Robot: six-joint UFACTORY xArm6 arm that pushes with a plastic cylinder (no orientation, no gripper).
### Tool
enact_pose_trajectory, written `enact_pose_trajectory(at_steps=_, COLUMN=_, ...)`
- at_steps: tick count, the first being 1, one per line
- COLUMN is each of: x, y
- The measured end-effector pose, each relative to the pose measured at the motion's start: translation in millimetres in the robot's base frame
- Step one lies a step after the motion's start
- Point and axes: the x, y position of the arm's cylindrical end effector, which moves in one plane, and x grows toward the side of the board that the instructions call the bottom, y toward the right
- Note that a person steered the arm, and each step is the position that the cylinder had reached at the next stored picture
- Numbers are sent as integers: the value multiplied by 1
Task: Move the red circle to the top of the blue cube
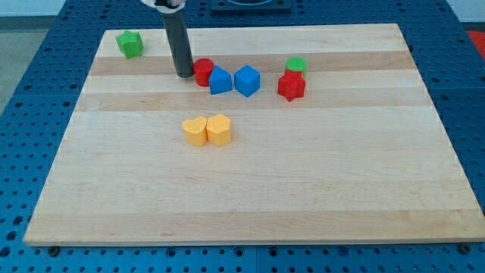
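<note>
The red circle (pixel 203 70) lies near the view's top, touching the left side of a blue block (pixel 220 80). The blue cube (pixel 247 80) sits just right of that blue block. My tip (pixel 185 74) stands right at the red circle's left edge, touching or nearly touching it. The dark rod rises from there to the view's top.
A red star-like block (pixel 291 86) sits right of the blue cube with a green circle (pixel 296 65) just above it. A green block (pixel 130 43) lies at the board's top left. Two yellow blocks (pixel 195 130) (pixel 219 129) sit side by side near the middle.
</note>
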Motion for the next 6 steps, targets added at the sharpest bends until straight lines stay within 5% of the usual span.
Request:
enact_pose_trajectory(at_steps=2, x=50, y=-4)
enact_pose_trajectory(at_steps=4, x=-17, y=47)
enact_pose_trajectory(at_steps=6, x=2, y=15)
